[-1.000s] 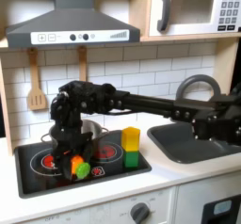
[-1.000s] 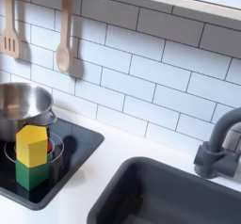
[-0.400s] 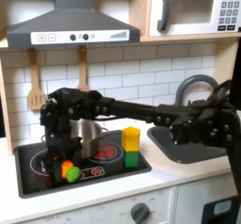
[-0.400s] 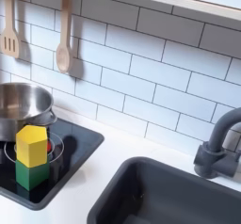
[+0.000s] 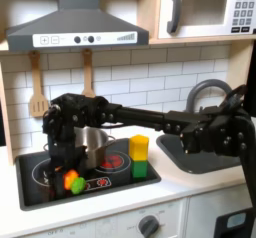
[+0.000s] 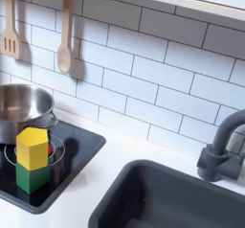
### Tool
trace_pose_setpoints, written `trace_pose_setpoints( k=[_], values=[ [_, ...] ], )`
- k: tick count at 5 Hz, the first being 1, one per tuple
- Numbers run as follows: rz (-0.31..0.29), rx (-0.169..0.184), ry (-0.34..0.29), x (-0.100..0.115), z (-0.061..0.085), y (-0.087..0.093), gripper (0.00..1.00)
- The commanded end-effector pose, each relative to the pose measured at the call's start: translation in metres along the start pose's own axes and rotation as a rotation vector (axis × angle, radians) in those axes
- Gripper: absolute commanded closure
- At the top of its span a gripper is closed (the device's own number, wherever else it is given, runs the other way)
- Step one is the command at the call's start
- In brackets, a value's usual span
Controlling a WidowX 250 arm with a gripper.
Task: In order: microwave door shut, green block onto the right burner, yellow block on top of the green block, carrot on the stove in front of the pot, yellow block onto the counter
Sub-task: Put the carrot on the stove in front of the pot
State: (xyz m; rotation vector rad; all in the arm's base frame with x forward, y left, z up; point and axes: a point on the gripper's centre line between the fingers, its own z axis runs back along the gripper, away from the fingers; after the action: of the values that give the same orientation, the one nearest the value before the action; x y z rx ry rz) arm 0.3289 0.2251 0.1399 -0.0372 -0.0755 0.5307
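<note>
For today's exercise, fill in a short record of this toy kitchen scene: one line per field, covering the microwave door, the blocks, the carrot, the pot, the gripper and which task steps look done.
microwave door: shut
green block: on the stove's burner at the first exterior view's right
yellow block: stacked on the green block
carrot: on the stove in front of the pot, at the gripper
pot: on the rear of the stove
gripper: low over the carrot; jaws' state unclear
steps done: door, green block, stack
steps left: carrot release, yellow block to counter

In both exterior views, one block (image 5: 139,145) sits atop another (image 6: 30,178), beside the pot (image 6: 23,110).
</note>
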Motion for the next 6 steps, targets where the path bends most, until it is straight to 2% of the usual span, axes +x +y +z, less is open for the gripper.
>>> trace_pose_setpoints(
  k=[1,2,4,5,6],
  values=[
    [0.013,-0.012,-0.010,-0.001,0.004,-0.001,0.00],
    [0.036,-0.035,-0.017,0.003,0.012,-0.004,0.00],
    [0.022,-0.097,-0.042,0.004,0.045,-0.016,0.00],
    [0.012,-0.118,-0.048,0.003,0.052,-0.022,0.00],
    [-0.003,-0.146,-0.037,-0.006,0.055,-0.031,0.00]
  ],
)
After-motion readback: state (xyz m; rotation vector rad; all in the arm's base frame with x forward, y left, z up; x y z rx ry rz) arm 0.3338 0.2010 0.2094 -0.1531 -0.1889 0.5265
